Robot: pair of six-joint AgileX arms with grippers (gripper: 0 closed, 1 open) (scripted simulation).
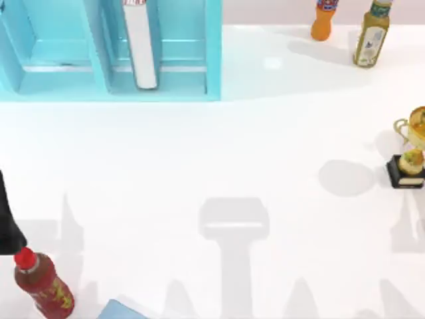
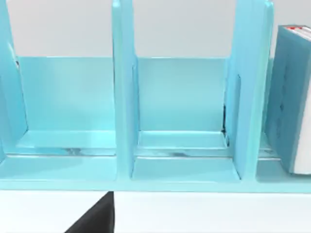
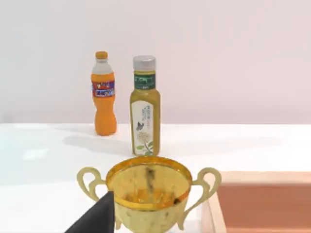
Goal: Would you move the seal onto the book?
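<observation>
The seal is out of view. The book [image 1: 141, 46], with a light-blue cover and white page edges, stands upright in a compartment of the turquoise shelf unit [image 1: 99, 86] at the back left; the left wrist view shows the book [image 2: 291, 97] beside two bare compartments. My left gripper shows as a dark piece [image 1: 8, 222] at the table's left edge and as a dark wedge [image 2: 95, 216] facing the shelf. A dark part of my right gripper [image 3: 95, 216] sits just in front of the gold trophy [image 3: 148, 194].
A red-capped brown bottle [image 1: 41, 282] stands at the front left, a pale-blue corner [image 1: 119, 311] pokes in at the front edge. The gold trophy [image 1: 410, 153] stands at the right edge. An orange bottle [image 1: 323, 18] and a green-tea bottle [image 1: 372, 33] stand at the back right. A wood-rimmed box [image 3: 262, 204] flanks the trophy.
</observation>
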